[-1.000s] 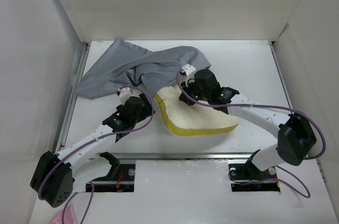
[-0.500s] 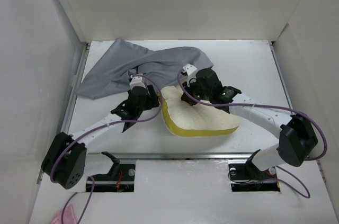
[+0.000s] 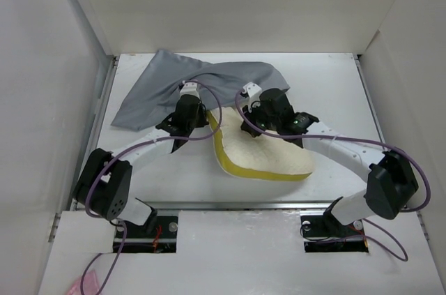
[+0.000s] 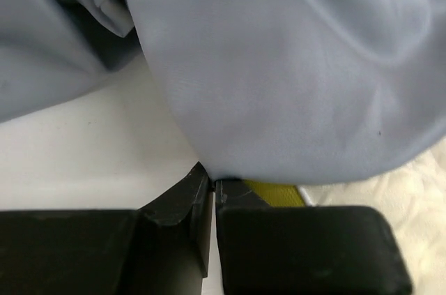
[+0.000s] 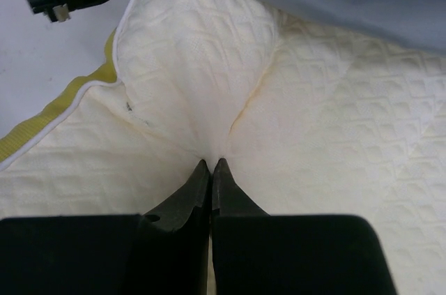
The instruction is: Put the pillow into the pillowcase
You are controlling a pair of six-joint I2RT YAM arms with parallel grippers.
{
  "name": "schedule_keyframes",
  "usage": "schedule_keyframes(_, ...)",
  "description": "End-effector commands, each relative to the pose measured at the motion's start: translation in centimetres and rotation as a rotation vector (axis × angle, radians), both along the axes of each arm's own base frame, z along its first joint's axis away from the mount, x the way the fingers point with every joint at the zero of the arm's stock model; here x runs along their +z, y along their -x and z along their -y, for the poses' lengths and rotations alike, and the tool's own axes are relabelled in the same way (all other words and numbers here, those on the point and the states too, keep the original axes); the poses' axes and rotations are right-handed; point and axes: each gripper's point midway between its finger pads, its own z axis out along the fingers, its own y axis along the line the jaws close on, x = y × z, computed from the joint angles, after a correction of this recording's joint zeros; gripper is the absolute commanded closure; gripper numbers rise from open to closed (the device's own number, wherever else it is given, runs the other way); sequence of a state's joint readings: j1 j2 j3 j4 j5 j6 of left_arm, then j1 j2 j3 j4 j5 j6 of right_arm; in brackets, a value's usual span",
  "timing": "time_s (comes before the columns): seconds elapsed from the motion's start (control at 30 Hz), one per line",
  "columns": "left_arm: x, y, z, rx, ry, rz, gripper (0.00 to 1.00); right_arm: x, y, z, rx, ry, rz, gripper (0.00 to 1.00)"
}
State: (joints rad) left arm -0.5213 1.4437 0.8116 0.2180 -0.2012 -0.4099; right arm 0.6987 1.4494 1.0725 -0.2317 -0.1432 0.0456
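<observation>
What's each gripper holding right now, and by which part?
The left gripper pinches the grey pillowcase by its edge; the right gripper pinches a raised fold of the pillow.

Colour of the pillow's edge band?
Yellow; the pillow top is cream. Best in top external view.

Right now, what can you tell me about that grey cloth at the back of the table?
The pillowcase is plain grey, smooth, thin-looking fabric, lying crumpled and folded across the table's back left. Its near edge drapes over the cream pillow's far corner. The left fingers are shut on that edge; nothing else grips it.
</observation>
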Motion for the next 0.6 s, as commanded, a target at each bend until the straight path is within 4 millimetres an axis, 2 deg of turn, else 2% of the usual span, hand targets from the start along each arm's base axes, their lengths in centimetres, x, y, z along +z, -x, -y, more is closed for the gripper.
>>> schedule_keyframes(0.0, 3.8, 0.0, 2.2, -0.108, 0.068, 0.091, 1.0, 6.0, -4.2, -0.5, -0.103, -0.127, 0.17, 1.0)
schedule_keyframes(0.03, 5.1, 1.5, 3.5, -0.164, 0.096, 0.116, 1.0, 6.1, -4.9, -0.5, -0.131, -0.138, 0.182, 1.0)
schedule_keyframes(0.07, 4.5, 2.8, 3.9, -0.188, 0.107, 0.1, 1.0, 6.8, -6.1, 0.2, -0.189, -0.148, 0.216, 1.0)
schedule_keyframes(0.1, 4.8, 4.0, 4.7, -0.226, 0.134, 0.09, 1.0, 7.9, -7.3, 0.1, -0.233, -0.183, 0.264, 1.0)
schedule_keyframes(0.13, 6.1, 4.9, 5.0, -0.246, 0.164, 0.1, 1.0, 8.2, -8.1, 0.4, -0.288, -0.204, 0.277, 1.0)
schedule_keyframes(0.17, 5.4, 6.5, 5.5, -0.272, 0.169, 0.063, 1.0, 9.1, -9.1, 1.3, -0.367, -0.213, 0.32, 1.0)
schedule_keyframes(0.2, 4.3, 7.6, 5.3, -0.274, 0.171, 0.031, 1.0, 10.0, -9.9, 1.2, -0.395, -0.246, 0.349, 1.0)
schedule_keyframes(0.23, 4.6, 8.8, 5.6, -0.291, 0.195, 0.022, 1.0, 9.9, -10.3, 1.3, -0.426, -0.261, 0.344, 1.0)
schedule_keyframes(0.33, 2.8, 10.7, 4.5, -0.276, 0.171, -0.053, 1.0, 11.6, -11.1, 1.8, -0.488, -0.311, 0.383, 1.0)
schedule_keyframes(0.43, 3.6, 12.6, 5.4, -0.338, 0.219, -0.07, 1.0, 12.1, -11.4, 2.5, -0.537, -0.355, 0.419, 1.0)
schedule_keyframes(0.5, 4.2, 14.2, 6.8, -0.425, 0.252, -0.084, 1.0, 11.7, -11.8, 2.0, -0.547, -0.396, 0.416, 1.0)
schedule_keyframes(0.53, 4.3, 14.6, 7.1, -0.445, 0.262, -0.08, 1.0, 10.9, -11.8, 1.3, -0.515, -0.397, 0.403, 1.0)
schedule_keyframes(0.57, 4.3, 14.7, 7.1, -0.439, 0.272, -0.086, 1.0, 9.8, -11.6, -0.2, -0.48, -0.401, 0.378, 1.0)
